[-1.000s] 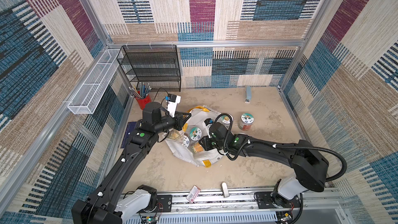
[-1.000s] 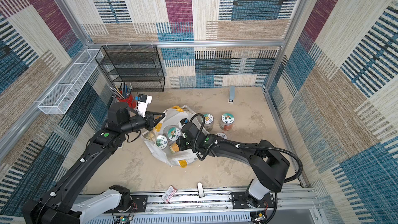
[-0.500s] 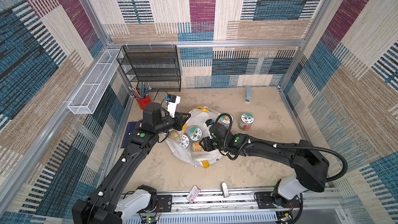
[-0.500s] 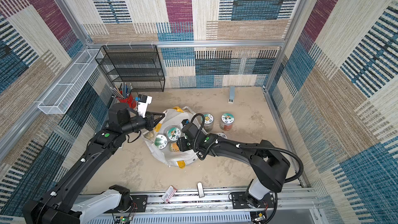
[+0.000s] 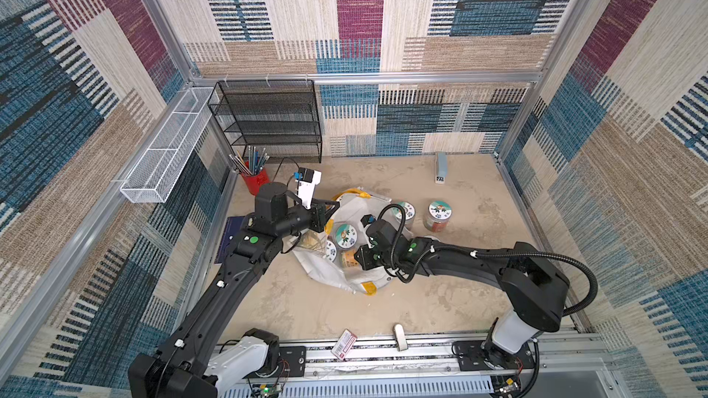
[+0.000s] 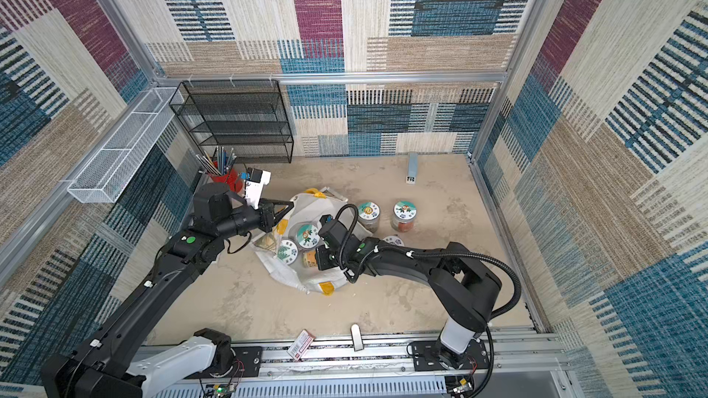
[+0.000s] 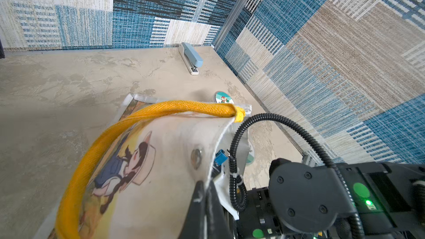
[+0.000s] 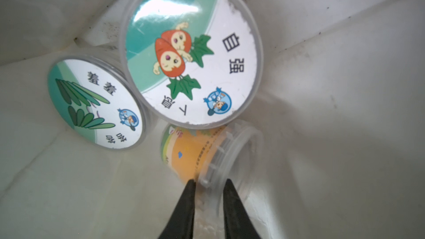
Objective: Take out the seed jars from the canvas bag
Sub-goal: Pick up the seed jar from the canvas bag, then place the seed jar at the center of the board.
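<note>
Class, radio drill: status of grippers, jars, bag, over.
Left gripper shut on canvas bag rim. Right gripper shut on small jar inside bag. Two teal-lidded jars crowd it.

left end effector (image 7: 203,188) clamped tight, right end effector (image 8: 208,181) pinched closed, 2 arms extended

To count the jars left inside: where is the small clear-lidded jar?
In both top views the clear-lidded jar lies on its side inside the canvas bag, beside two teal-lidded jars, its lid in the right gripper.
</note>
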### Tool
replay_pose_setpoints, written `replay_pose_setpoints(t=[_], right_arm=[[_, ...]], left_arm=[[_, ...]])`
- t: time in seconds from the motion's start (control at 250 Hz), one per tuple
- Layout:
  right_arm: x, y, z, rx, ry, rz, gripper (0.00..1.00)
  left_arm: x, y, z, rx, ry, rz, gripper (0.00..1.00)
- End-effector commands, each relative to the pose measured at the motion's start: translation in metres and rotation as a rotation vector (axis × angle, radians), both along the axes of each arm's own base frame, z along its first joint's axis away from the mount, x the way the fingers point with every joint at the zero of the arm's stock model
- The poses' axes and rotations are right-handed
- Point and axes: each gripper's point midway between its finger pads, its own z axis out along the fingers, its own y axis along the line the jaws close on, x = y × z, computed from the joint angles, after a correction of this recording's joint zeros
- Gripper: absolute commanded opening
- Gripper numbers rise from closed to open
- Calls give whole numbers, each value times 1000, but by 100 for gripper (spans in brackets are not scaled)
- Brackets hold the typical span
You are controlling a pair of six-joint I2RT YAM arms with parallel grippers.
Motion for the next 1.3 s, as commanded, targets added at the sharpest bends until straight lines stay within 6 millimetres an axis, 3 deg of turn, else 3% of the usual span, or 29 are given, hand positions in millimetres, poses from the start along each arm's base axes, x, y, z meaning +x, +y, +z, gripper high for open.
replay_pose_setpoints(t=[0.0, 0.312, 0.724, 1.124, 1.292], right_arm=[[2, 3, 6, 20, -15, 2, 15], [5, -5, 39, 2, -80, 4, 15], [-7, -38, 99, -58, -177, 32, 16], [-11, -116, 166, -224, -305, -120, 17], [-10, -138, 191, -268, -347, -189, 17]], left_arm=[[4, -4, 20, -38, -83, -14, 0], [6, -2, 21, -37, -82, 6, 0], [22, 12, 9, 13, -24, 128, 0], [38, 24, -16, 39, 38, 235, 0], [45, 26, -28, 38, 68, 257, 0]])
